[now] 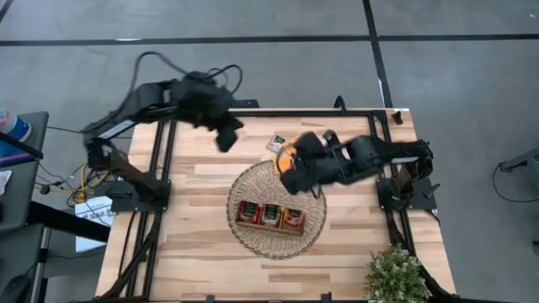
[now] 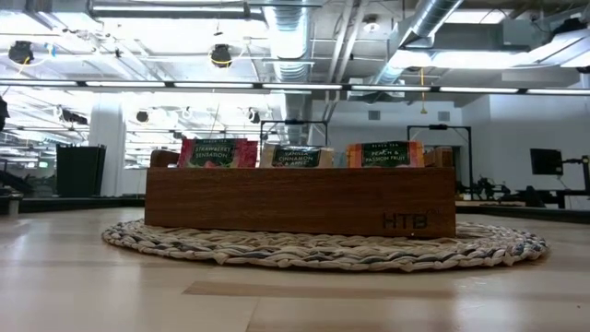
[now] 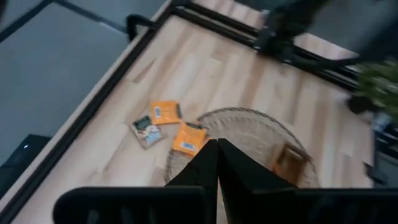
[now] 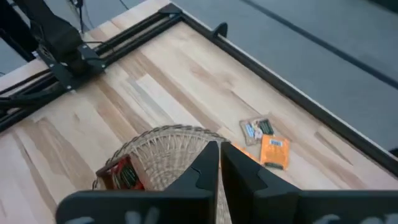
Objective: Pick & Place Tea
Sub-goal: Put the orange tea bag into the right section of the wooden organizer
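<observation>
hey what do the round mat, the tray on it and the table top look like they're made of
Round mat: looks like woven wicker or straw, with pale braided strands coiled in rings. Tray: seemingly wood, brown and smooth with faint grain and a stamped mark; the finish looks matte. Table top: probably light wood planks or laminate, with visible grain strips.
</observation>
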Available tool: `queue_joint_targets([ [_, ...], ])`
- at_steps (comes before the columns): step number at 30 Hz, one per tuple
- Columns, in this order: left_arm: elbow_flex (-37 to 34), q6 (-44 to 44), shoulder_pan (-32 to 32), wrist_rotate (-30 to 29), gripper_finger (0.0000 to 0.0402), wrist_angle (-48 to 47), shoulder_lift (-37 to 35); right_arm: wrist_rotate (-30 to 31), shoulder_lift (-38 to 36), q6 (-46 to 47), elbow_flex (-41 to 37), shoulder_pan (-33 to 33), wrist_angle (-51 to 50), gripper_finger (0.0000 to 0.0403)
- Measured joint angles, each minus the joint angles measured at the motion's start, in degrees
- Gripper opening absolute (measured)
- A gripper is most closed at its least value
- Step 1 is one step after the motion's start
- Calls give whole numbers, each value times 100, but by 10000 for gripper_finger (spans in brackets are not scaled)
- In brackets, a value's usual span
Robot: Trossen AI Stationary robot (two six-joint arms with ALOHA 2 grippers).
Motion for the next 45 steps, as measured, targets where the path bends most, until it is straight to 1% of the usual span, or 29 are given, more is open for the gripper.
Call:
queue_joint_targets([
  [3,-2,24,-291,70,0,-135,-333,-429,77,-564,11,-462,457,27],
  [5,-4,24,-469,49,0,-163,-514,-717,103,-888,-4,-775,564,42],
  [7,-4,21,-660,-90,0,-242,-724,-984,98,-1132,1,-1139,599,57],
  [9,-75,32,-863,-353,0,-295,-911,-1286,158,-1310,19,-1560,604,71],
  [12,-522,89,-1095,-842,0,-235,-1293,-1873,229,-1539,-11,-2187,581,92],
  [14,-1008,81,-1173,-989,0,45,-1615,-2193,347,-1670,26,-2541,813,105],
  [18,-1964,226,-1192,-881,0,678,-2263,-3013,658,-2219,6,-3154,1099,133],
  [20,-2313,251,-1192,-825,0,783,-2521,-3474,874,-2419,9,-3394,1077,147],
  [22,-2529,154,-1190,-787,0,908,-2735,-3899,1148,-2528,7,-3586,1066,160],
  [26,-2842,-35,-1190,-517,0,860,-3134,-4655,1753,-2533,-2,-3896,1066,184],
  [27,-2909,-93,-1190,-478,0,818,-3227,-4772,1897,-2514,0,-3940,1097,189],
  [31,-3092,-203,-1190,-451,0,841,-3530,-4776,2428,-2435,0,-4033,972,202],
  [36,-3158,-226,-1190,-475,0,853,-3649,-4993,2930,-2531,4,-4182,910,205],
  [43,-3163,-408,-1190,-475,0,1007,-3453,-5095,3286,-3393,0,-4528,553,210],
  [45,-3163,-481,-1190,-475,0,1090,-3354,-5293,3303,-3572,0,-4607,515,213],
])
